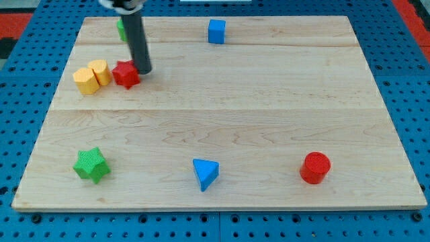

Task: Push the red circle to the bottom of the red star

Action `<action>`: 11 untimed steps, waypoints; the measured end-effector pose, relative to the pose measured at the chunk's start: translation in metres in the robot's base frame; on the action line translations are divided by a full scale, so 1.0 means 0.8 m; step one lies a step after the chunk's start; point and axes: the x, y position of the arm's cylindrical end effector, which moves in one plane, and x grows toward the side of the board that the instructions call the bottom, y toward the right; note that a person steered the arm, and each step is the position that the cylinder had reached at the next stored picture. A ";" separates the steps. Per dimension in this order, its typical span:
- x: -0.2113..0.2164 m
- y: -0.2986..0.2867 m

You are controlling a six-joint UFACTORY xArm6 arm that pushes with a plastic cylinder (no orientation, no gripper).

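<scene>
Three blocks lie along the near edge of the pale wooden desk [222, 101]: a green star-shaped block [91, 165] at the view's bottom left, a blue triangular block [205, 173] in the middle, and the red round cylinder block [315, 167] at the bottom right. This red circle is the thing to move, and it stands alone, close to the desk's near edge and not far from the right edge.

Farther up, at the view's upper left, the red star-shaped block [125, 74] sits touching a yellow round block [101, 71], with a yellow hexagon-like block [86, 80] just beside that one. My tip [144, 70] rests just at the right side of the red star, touching it or nearly so. This arm has no jaws, only the dark rod, so nothing is pinched or spread.

The relation that matters: the red circle lies well apart from my tip, down and to the right across the whole desk. I judge the tip must go around to the circle's right side and push it leftward and upward. The middle of the desk is open, and below the red star there is free room.

At the far edge stand a blue square block [216, 31] and a green block [121, 28], partly hidden behind the rod.
</scene>
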 end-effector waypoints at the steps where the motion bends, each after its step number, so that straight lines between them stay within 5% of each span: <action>1: 0.013 -0.012; 4: 0.061 0.361; 5: 0.128 0.466; 6: 0.205 0.487; 8: 0.263 0.388; 11: 0.231 0.176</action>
